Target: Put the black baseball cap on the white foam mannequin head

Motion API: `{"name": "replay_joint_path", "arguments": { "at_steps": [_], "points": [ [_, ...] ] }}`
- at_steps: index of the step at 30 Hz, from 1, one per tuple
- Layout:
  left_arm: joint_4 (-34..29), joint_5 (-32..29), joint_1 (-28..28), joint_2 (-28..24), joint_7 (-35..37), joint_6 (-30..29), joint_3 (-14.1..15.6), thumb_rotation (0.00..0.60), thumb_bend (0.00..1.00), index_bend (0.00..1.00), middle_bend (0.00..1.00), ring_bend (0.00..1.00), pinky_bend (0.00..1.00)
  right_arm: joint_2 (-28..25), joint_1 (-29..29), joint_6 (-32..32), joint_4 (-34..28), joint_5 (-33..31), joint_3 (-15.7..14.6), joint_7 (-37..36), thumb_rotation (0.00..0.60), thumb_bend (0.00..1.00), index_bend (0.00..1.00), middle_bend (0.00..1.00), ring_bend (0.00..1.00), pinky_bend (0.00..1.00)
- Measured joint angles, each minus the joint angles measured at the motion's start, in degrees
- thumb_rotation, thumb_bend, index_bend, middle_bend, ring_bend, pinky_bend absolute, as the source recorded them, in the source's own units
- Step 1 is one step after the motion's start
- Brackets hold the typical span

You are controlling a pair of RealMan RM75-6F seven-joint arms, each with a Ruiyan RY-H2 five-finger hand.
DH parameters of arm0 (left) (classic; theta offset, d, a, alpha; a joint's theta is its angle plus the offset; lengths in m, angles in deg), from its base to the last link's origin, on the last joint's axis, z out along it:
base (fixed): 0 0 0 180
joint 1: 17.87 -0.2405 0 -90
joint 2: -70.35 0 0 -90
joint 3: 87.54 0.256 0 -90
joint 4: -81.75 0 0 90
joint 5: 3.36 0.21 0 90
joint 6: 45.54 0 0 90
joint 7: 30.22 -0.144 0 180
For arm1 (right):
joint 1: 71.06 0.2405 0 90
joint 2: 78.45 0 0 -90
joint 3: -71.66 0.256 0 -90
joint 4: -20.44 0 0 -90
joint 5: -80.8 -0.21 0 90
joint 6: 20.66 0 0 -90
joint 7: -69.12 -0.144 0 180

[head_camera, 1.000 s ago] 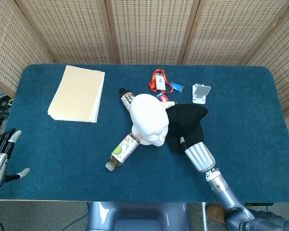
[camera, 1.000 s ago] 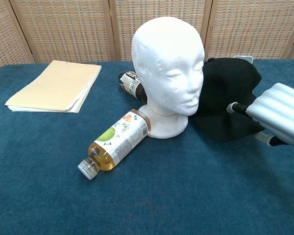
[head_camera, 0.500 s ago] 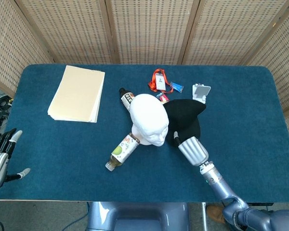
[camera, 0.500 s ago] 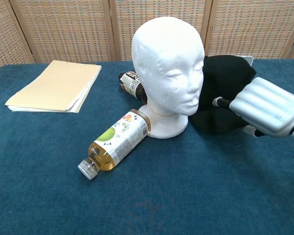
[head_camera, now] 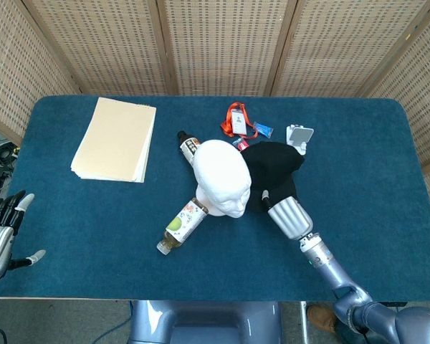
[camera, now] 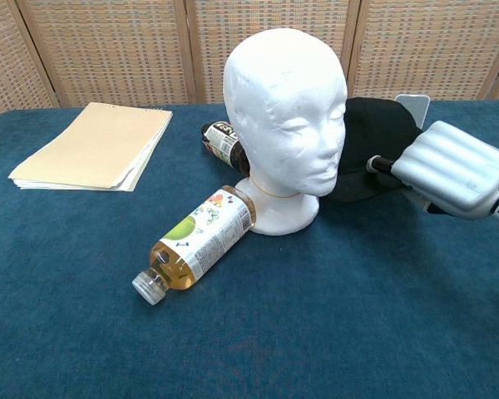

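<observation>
Right hand [camera: 449, 169] grips the black cap [camera: 368, 148] just beside the white foam mannequin head [camera: 287, 108].
Its fingers close on the cap's near edge; the cap is off the head, touching the side of it away from the paper stack [head_camera: 115, 139]. A juice bottle [camera: 195, 243] lies against the head's base. The left hand [head_camera: 1, 233] hangs past the table [head_camera: 387, 193] edge, fingers apart, holding nothing.
</observation>
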Motion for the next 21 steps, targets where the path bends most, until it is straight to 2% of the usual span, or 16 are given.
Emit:
{"name": "replay_joint_path", "arguments": {
  "at_steps": [6,13,17,21],
  "points": [
    [-0.05,-0.03,0.04,0.13,-0.23,0.07,0.10,0.600,0.00,0.00,0.00,0.00,0.00,-1.89,-0.05,3.24,1.15,1.12,-1.30,-3.68,0.600,0.87,0.71,0.97,1.00,1.00],
    [-0.23,0.45,0.03,-0.03,0.08,0.06,0.32,0.600,0.00,0.00,0.00,0.00,0.00,-5.29,-0.92,7.19,0.93,0.80,-1.12,-9.29,0.600,0.88,0.73,0.98,1.00,1.00],
    [-0.31,0.95,-0.08,-0.15,0.33,-0.11,0.54,0.600,0.00,0.00,0.00,0.00,0.00,-7.82,-1.88,9.78,-0.42,-1.18,0.45,-14.45,0.600,0.89,0.73,0.98,1.00,1.00],
    [-0.52,1.23,0.15,-0.10,0.33,0.14,0.58,0.600,0.00,0.00,0.00,0.00,0.00,-11.89,-2.79,11.43,-3.48,-4.70,3.43,-17.20,0.600,0.89,0.74,0.98,1.00,1.00]
  ]
}}
